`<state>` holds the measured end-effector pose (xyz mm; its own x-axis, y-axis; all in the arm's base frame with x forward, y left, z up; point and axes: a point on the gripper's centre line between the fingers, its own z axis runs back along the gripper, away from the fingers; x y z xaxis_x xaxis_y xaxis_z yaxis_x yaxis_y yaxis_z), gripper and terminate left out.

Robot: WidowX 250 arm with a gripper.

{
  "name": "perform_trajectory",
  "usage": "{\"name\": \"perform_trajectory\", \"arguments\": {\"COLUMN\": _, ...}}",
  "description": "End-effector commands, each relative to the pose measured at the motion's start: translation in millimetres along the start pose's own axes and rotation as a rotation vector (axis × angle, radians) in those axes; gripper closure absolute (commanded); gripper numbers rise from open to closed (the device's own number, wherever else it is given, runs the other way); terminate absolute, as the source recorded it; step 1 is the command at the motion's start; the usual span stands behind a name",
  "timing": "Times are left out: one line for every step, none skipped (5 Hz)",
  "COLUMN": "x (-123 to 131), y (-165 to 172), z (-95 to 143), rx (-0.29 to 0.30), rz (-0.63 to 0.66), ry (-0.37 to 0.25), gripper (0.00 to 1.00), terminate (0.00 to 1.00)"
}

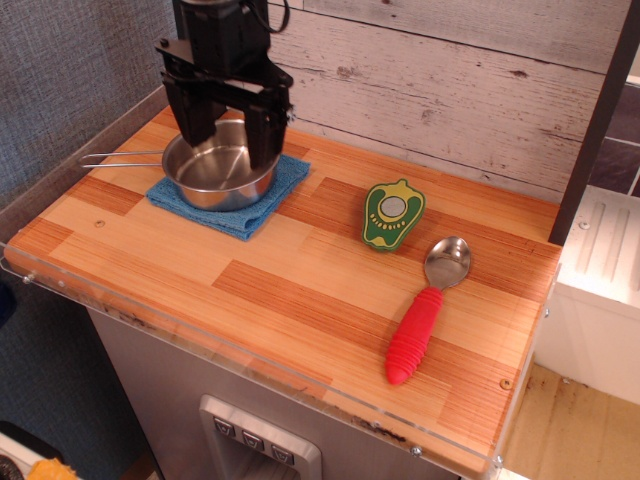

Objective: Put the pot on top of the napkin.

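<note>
The shiny steel pot (218, 172) sits upright on the folded blue napkin (235, 202) at the back left of the wooden counter. Its thin wire handle (118, 158) points left, past the napkin's edge. My black gripper (228, 140) hangs just above the pot's far rim, with its two fingers spread wide apart and nothing between them. The fingers hide part of the pot's back rim.
A green and yellow pepper-shaped toy (391, 213) lies right of the napkin. A steel spoon with a red handle (425, 311) lies near the right front. A plank wall stands behind the counter, and a clear plastic lip runs along the front and right edges.
</note>
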<state>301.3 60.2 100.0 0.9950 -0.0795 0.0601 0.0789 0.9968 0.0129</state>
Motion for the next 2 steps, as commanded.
{"name": "perform_trajectory", "arguments": {"x": -1.2, "y": 1.2, "z": 11.0, "rx": 0.025, "rz": -0.040, "ry": -0.002, "gripper": 0.00, "terminate": 0.00}}
{"name": "perform_trajectory", "arguments": {"x": -1.2, "y": 1.2, "z": 11.0, "rx": 0.025, "rz": -0.040, "ry": -0.002, "gripper": 0.00, "terminate": 1.00}}
